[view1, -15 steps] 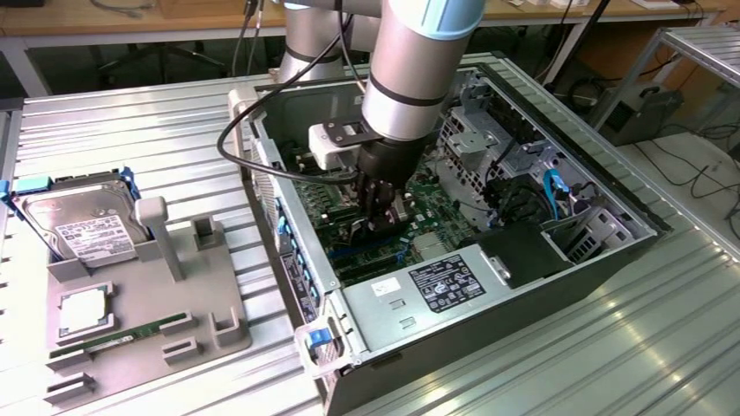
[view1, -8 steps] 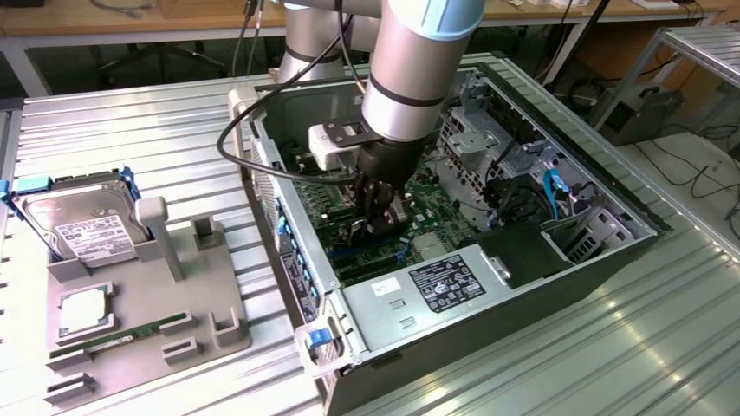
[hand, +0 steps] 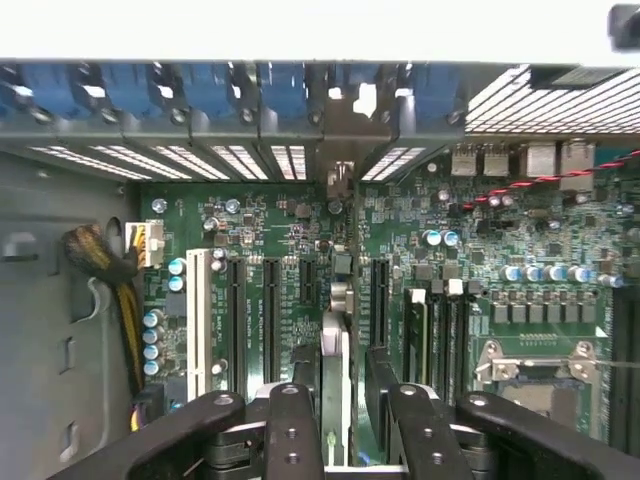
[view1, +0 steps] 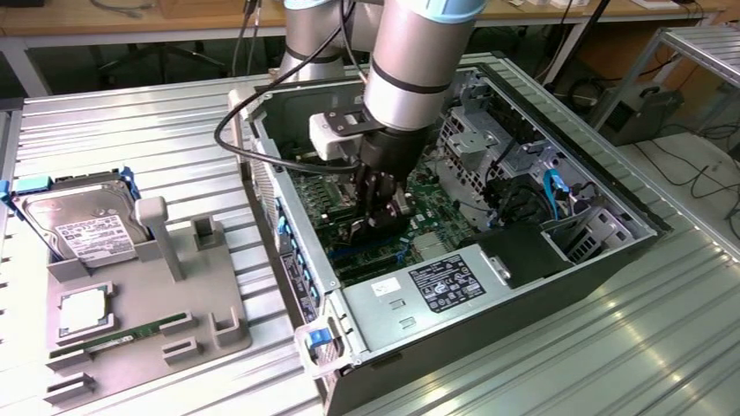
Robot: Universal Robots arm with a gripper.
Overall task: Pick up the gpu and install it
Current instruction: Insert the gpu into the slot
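I am looking down past my own gripper [hand: 335, 400], whose two black fingers [hand: 290, 430] are standing a little apart on either side of the gpu [hand: 336, 350], flanking it without clearly pinching it. The card is sitting on edge between them, seen as a thin pale strip, its long axis running straight away from me toward its metal bracket [hand: 340, 180] at the rear slot wall [hand: 200, 120]. It is lying in line with the black slots [hand: 270, 310] of the motherboard [hand: 480, 230] and appears seated there. In the exterior view my gripper [view1: 386, 212] is reaching down inside the open computer case [view1: 601, 251], with the hard drive [view1: 87, 221] well apart on the grey holder [view1: 208, 329].
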